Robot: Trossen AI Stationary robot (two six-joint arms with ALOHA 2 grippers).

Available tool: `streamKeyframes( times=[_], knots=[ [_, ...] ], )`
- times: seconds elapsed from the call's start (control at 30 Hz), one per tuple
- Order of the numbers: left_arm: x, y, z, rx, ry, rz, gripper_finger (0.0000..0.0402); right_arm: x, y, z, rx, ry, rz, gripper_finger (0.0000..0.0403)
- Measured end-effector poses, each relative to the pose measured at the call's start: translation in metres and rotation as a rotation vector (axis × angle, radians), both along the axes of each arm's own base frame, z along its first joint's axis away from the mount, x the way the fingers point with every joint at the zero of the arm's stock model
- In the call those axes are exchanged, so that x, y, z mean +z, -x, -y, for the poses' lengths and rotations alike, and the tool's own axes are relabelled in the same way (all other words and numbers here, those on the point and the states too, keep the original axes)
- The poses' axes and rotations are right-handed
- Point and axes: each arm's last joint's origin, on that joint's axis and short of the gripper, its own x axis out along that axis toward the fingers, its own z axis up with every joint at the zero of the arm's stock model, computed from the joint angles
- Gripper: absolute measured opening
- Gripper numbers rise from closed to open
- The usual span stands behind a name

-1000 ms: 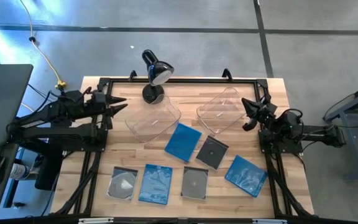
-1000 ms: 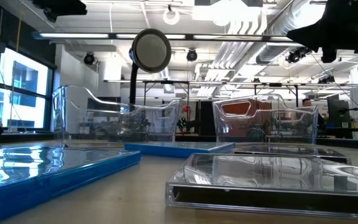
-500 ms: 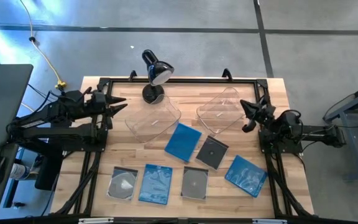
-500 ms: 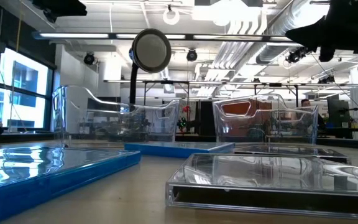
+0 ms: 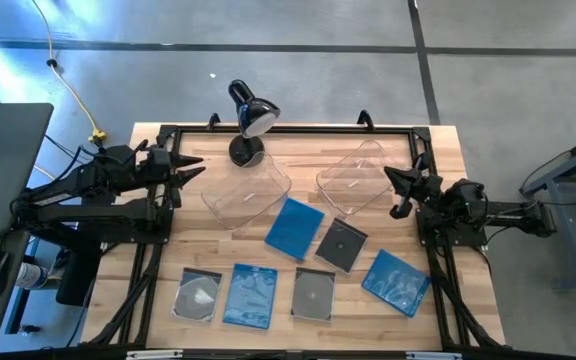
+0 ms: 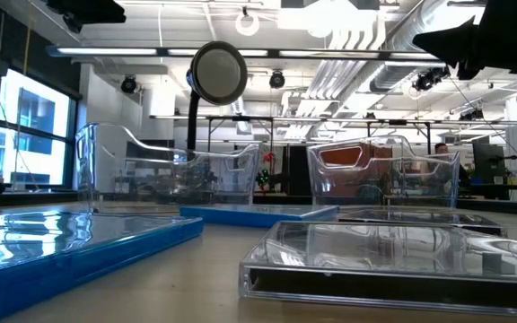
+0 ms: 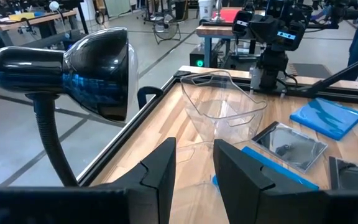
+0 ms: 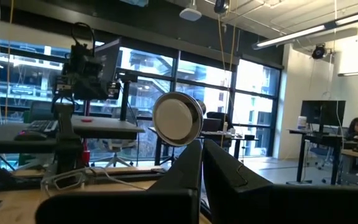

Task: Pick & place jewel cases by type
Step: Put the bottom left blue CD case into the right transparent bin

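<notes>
Several jewel cases lie flat on the wooden table: blue ones (image 5: 294,226) (image 5: 396,281) (image 5: 249,296) and dark, clear ones showing a disc (image 5: 341,244) (image 5: 197,296) (image 5: 314,294). My left gripper (image 5: 196,172) hovers at the table's far left edge; its fingers stand open (image 7: 194,171) with nothing between them. My right gripper (image 5: 390,182) hovers at the far right, beside the right clear bin; it is shut (image 8: 201,171) on nothing. Both grippers are well clear of every case.
Two clear plastic bins (image 5: 248,195) (image 5: 356,175) stand on the table's far half, each holding nothing. A black desk lamp (image 5: 248,118) stands at the far edge between the arms. A black frame (image 5: 288,128) rims the table. Bare wood lies between the case rows.
My right gripper has turned and rolled at the wrist without leaving its place, its fingertips swinging a little toward the table's near edge. It stays shut. The cases and bins lie as before.
</notes>
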Motion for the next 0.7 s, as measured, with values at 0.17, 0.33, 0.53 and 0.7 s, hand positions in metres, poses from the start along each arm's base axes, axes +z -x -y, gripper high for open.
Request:
streamKeyframes(
  times=[0.17, 0.33, 0.53, 0.7],
  knots=[
    [-0.0001, 0.0000, 0.0000, 0.000, 0.000, 0.000, 0.0108, 0.0003, 0.0003, 0.0004, -0.013, -0.004, 0.005, 0.0000],
    [-0.0001, -0.0001, 0.0000, 0.000, 0.000, 0.000, 0.0108, -0.0002, 0.0011, 0.0023, -0.082, -0.032, 0.004, 0.0000],
    [-0.0001, 0.0000, 0.0000, 0.001, 0.000, 0.000, 0.0108, -0.0009, 0.0019, 0.0041, -0.143, -0.072, 0.009, 0.0000],
    [-0.0002, -0.0001, 0.0000, 0.001, 0.000, 0.000, 0.0108, -0.0008, 0.0020, 0.0042, -0.144, -0.075, 0.011, 0.0001]
  ],
)
